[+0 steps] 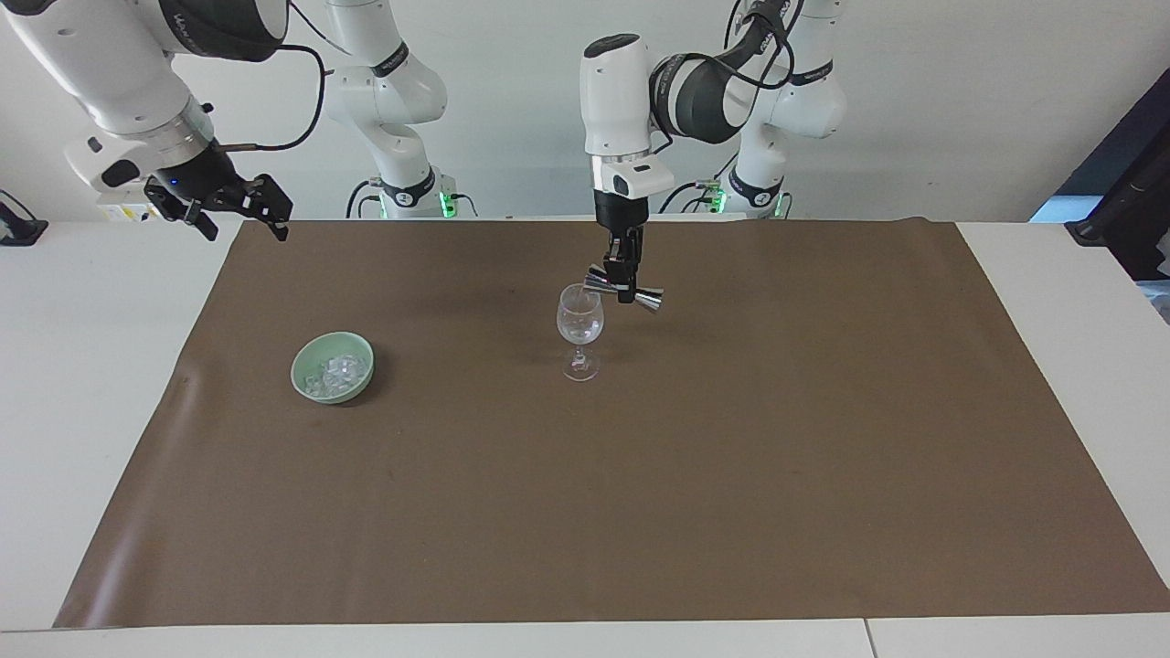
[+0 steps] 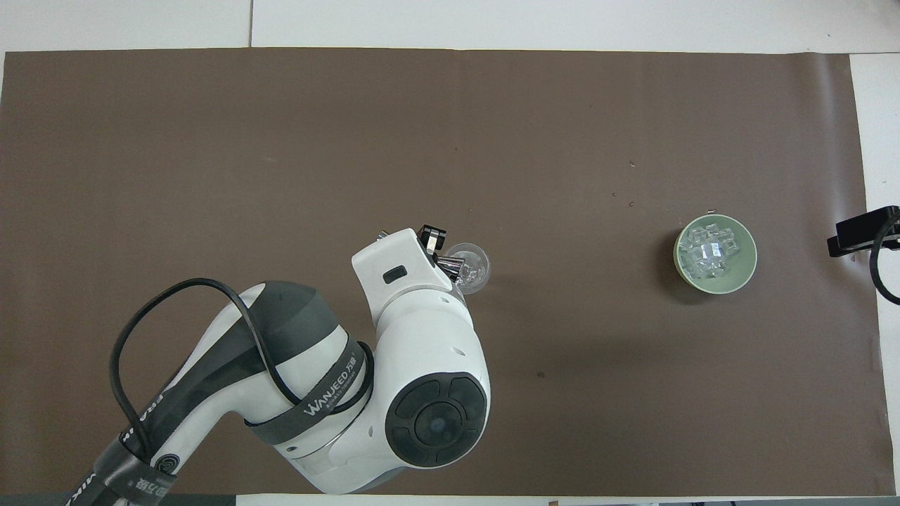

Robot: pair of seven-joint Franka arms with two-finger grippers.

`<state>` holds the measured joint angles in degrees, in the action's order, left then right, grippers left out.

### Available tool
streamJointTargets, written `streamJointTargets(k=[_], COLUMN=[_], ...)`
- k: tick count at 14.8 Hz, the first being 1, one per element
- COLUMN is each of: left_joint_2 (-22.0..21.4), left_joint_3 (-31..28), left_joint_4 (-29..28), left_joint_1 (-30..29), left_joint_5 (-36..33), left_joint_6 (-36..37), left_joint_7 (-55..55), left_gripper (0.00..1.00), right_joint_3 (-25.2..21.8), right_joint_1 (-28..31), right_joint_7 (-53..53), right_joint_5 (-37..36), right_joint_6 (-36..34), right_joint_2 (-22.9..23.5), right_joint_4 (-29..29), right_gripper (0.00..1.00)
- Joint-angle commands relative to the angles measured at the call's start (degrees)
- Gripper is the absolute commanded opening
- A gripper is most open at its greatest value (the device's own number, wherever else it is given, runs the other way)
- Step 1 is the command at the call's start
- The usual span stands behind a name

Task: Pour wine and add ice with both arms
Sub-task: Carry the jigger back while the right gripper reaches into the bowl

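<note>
Several small clear glassy ice cubes (image 1: 335, 370), likely slippery, suit flat-face pinching; left gripper (image 1: 625, 281) clamps a silver metal jigger (image 1: 624, 287); right gripper (image 1: 239, 208) waits, spread.

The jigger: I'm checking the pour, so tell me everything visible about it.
The jigger is a shiny metal double cone, narrow at its waist, where the left gripper is shut on it. It lies tipped almost sideways in the air, one mouth at the rim of the upright wine glass; whether they touch cannot be told. No stream shows.
</note>
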<state>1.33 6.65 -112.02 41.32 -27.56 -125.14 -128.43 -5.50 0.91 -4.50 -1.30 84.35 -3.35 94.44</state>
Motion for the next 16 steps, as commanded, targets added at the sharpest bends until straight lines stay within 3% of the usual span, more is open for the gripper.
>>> streamJointTargets(k=[1, 10, 16], left_joint_2=[1.8, 2.9, -2.0], left_joint_3=[-0.3, -0.1, -0.7], left_joint_4=[2.5, 4.2, 3.9], left_joint_1=[2.0, 1.9, -2.0], left_joint_5=[-2.7, -2.3, 10.1], left_joint_6=[2.8, 4.9, 4.0], left_joint_7=[-2.0, -2.1, -1.1], left_gripper=[0.00, 0.00, 0.00], right_joint_3=[0.4, 0.4, 0.4], right_joint_1=[0.7, 0.9, 0.4], right_joint_7=[-0.6, -0.9, -1.0], right_joint_5=[0.6, 0.6, 0.6], right_joint_6=[0.3, 0.1, 0.1], right_joint_2=[-0.6, -0.6, -0.7], right_joint_4=[0.5, 0.5, 0.8], right_gripper=[1.00, 1.00, 1.00])
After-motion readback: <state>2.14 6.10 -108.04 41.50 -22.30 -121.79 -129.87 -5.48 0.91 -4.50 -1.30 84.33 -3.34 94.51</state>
